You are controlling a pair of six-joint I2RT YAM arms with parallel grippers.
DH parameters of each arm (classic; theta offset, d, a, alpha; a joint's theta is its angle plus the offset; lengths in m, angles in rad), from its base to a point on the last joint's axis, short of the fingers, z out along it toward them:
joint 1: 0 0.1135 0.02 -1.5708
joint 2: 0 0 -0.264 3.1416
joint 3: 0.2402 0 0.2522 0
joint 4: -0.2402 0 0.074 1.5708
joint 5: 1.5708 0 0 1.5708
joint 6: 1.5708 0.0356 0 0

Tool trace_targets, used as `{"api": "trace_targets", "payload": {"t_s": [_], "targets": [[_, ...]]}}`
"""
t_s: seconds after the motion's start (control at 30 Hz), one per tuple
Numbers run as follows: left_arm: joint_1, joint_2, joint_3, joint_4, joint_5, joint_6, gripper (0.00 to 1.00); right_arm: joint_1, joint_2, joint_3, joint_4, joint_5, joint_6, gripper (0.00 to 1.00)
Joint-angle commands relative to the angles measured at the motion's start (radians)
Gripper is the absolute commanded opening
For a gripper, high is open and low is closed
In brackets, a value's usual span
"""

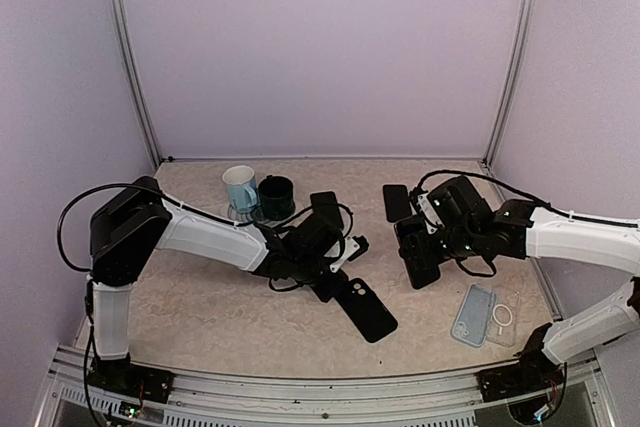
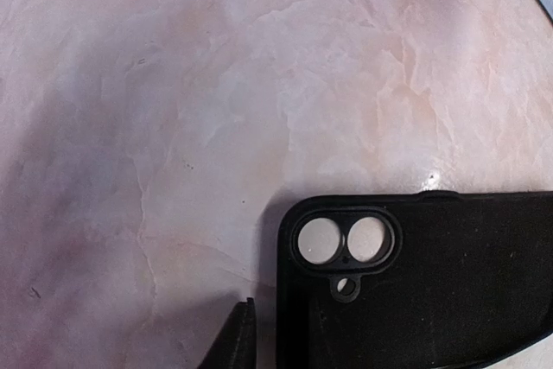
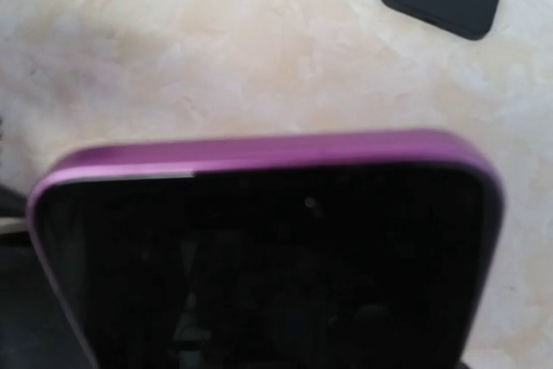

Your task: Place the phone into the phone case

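Black phone case point(image 1: 366, 311): flat on the bench point(image 1: 200, 317), empty, lens cutout showing.
Left jaws: at the case's ten o'clock end, one fingertip point(image 2: 238, 343) just beside its edge; slightly open.
Phone point(image 3: 268, 257): purple-edged, clamped in the right jaws, two o'clock of the case, apart.
Progress: phone gripped; aligning and pressing in not yet done.

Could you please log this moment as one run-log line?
left pincer: at black case edge | right pincer: holds purple phone | phone: not yet in case
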State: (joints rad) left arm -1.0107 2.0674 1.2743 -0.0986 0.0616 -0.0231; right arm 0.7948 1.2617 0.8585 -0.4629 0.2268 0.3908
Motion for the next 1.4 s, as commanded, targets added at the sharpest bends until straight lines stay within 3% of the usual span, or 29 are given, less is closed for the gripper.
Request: {"api": "trace_targets", "payload": {"t_s": [0.0,0.27,0.4,0.67,1.0,1.37], "targets": [[-0.008,-0.067,-0.015,0.014,-0.045,-0.05,0.33,0.055,0.001,0.034,0.033,0.042,0.073,0.3],[0.01,-0.279,-0.157,0.091,-0.134,-0.113,0.48,0.194,0.099,0.106,0.046,0.101,0.164,0.27],[0.044,-0.352,-0.255,0.091,-0.175,-0.18,0.52,0.293,0.171,0.128,0.086,0.125,0.237,0.27],[0.066,-0.467,-0.388,0.134,-0.199,-0.231,0.57,0.376,0.297,0.159,0.026,0.164,0.367,0.26],[0.064,-0.484,-0.427,0.15,-0.195,-0.238,0.58,0.405,0.389,0.221,-0.125,0.222,0.415,0.26],[0.063,-0.478,-0.425,0.139,-0.202,-0.23,0.58,0.403,0.42,0.198,-0.056,0.135,0.366,0.27]]}}
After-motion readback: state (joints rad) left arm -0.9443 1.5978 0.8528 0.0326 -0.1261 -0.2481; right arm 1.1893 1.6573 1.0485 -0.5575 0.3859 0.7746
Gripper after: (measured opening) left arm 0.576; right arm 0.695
